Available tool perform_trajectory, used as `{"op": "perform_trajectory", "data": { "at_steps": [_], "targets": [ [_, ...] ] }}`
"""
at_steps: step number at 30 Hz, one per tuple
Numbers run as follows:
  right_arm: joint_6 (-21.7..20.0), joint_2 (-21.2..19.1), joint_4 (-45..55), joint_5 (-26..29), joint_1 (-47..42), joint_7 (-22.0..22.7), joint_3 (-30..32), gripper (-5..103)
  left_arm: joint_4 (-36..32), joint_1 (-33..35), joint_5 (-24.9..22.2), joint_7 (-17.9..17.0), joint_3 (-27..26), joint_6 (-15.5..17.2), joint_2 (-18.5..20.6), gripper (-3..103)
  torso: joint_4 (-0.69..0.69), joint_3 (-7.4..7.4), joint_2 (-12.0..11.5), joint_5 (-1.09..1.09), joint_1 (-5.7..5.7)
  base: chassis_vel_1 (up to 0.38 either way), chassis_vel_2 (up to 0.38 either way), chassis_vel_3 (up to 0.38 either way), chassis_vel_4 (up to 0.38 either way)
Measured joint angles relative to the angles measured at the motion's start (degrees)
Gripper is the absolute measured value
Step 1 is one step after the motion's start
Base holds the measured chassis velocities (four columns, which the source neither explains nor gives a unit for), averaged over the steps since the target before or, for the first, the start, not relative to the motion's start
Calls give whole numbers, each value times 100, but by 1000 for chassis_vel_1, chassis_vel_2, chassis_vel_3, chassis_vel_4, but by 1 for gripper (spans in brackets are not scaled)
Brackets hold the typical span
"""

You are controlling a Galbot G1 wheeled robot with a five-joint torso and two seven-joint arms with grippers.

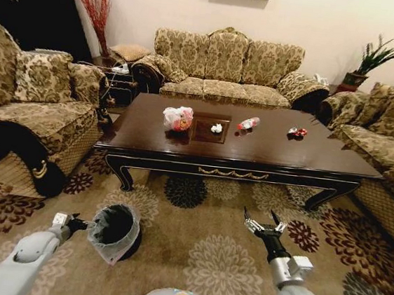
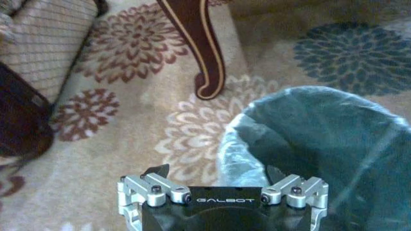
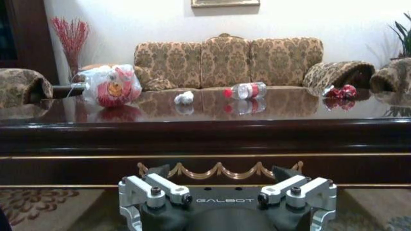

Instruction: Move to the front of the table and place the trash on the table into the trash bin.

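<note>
The dark glossy table [image 1: 267, 151] [image 3: 205, 132] stands ahead of me. On it lie a whitish bag with red contents [image 1: 177, 118] [image 3: 110, 86], a white paper wad [image 1: 216, 128] [image 3: 184, 97], a clear red-labelled bottle [image 1: 248, 123] [image 3: 245, 90] and a red-black wrapper [image 1: 297, 132] [image 3: 340, 91]. The lined trash bin [image 1: 114, 230] [image 2: 321, 149] sits on the carpet at my front left. Beside its rim my left gripper [image 1: 74, 225] [image 2: 218, 174] is open and empty. My right gripper [image 1: 261, 220] [image 3: 220, 172] is open, low before the table's front edge.
A three-seat sofa [image 1: 223, 66] stands behind the table, with armchairs at the left [image 1: 32, 102] and right [image 1: 389, 132]. A curved table leg [image 2: 196, 48] stands close to the bin. Patterned carpet [image 1: 200, 253] lies open between me and the table.
</note>
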Motion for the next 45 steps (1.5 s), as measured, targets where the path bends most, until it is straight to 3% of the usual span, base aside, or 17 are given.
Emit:
{"op": "perform_trajectory", "data": {
  "at_steps": [3,9,13,14,17,19,21,22,26,29,35,39,45],
  "targets": [
    [-2,34,-13,-35,0,-5,-18,100,288,-283,111,83,283,61,-19,102,-1,0,0,-4,-1,0,0,0,0],
    [-19,-8,2,-47,-39,-14,15,100,595,-610,399,165,655,177,-32,93,-3,0,0,-3,0,0,0,0,0],
    [-20,-20,1,-39,-57,-14,43,100,915,-820,833,252,902,142,-6,74,-1,0,0,0,0,0,0,0,0],
    [-20,-20,1,-39,-57,-14,43,100,915,-820,833,252,902,142,-6,74,-1,0,0,0,0,0,0,0,0],
    [-19,-16,21,-27,-94,-8,43,100,1173,-967,863,353,1005,-66,-34,53,2,-1,1,11,-1,0,0,0,0],
    [-19,-28,30,-19,-103,-6,52,100,1192,-979,849,385,1004,-84,-48,53,3,-2,1,9,-1,0,0,0,0],
    [-19,-57,43,13,-108,-1,65,100,1187,-978,832,407,982,-87,-72,42,3,-2,1,5,-1,0,0,0,0],
    [-19,-57,43,13,-108,-1,65,100,1187,-978,832,407,982,-87,-72,42,3,-2,1,5,-1,0,0,0,0],
    [-17,-68,55,35,-83,8,62,100,1077,-901,801,405,891,-69,-91,27,-2,-1,1,-3,-1,0,0,0,0],
    [-16,-66,71,46,-71,30,54,100,1003,-840,835,410,828,-67,-97,23,-5,0,0,-8,-1,0,0,0,0],
    [132,-65,89,177,-70,85,55,100,764,-696,795,452,651,-186,-107,4,-3,1,0,-11,0,0,0,0,0],
    [197,-69,125,234,-76,77,69,100,453,-558,604,354,452,-538,-180,2,-1,1,0,-5,1,0,0,0,0],
    [208,-98,198,278,-68,71,117,100,-315,-215,715,453,128,-660,-227,2,-3,0,0,-5,1,0,0,0,0]
  ]
}}
